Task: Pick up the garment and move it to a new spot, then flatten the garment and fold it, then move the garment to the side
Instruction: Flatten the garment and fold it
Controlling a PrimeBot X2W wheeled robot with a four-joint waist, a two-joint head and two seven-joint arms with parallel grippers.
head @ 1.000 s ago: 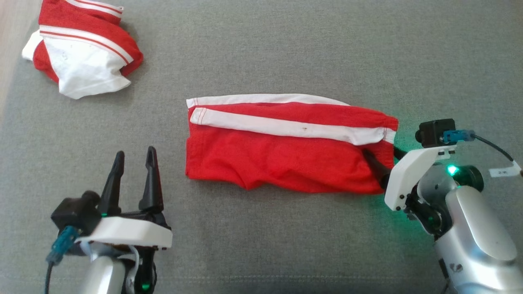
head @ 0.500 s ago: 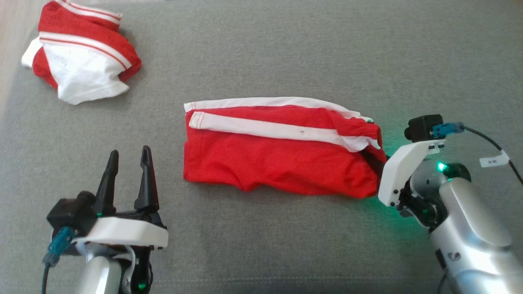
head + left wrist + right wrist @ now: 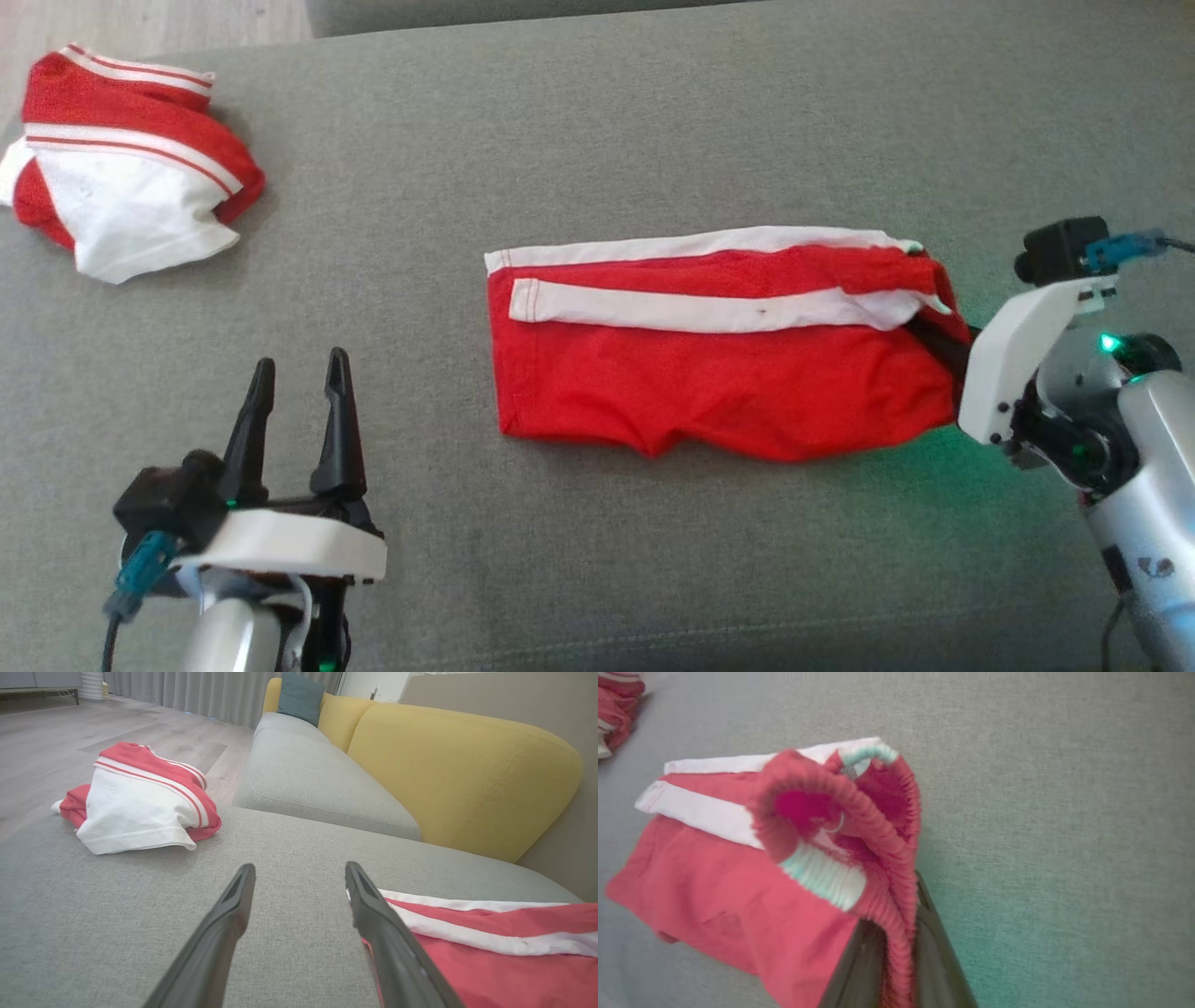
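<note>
The red garment with white stripes (image 3: 719,373) lies folded in a long strip across the grey sofa seat (image 3: 597,140). My right gripper (image 3: 945,347) is shut on its elastic waistband at the right end, and the cloth hides the fingertips. The right wrist view shows that waistband (image 3: 878,826) bunched and lifted above the closed fingers (image 3: 864,961). At the lower left my left gripper (image 3: 297,378) stands open and holds nothing. It is well left of the garment's left end (image 3: 490,961), which lies just beyond its right finger (image 3: 373,914).
A second red and white garment (image 3: 112,196) sits crumpled at the seat's far left corner (image 3: 140,802). Wooden floor (image 3: 140,23) lies beyond that edge. A yellow backrest (image 3: 458,774) and a teal cushion (image 3: 299,697) stand behind the seat.
My right gripper has pulled the garment to the right, away from the crumpled one, and the waistband end has bunched up. The head camera shifted too. The left gripper stayed open.
</note>
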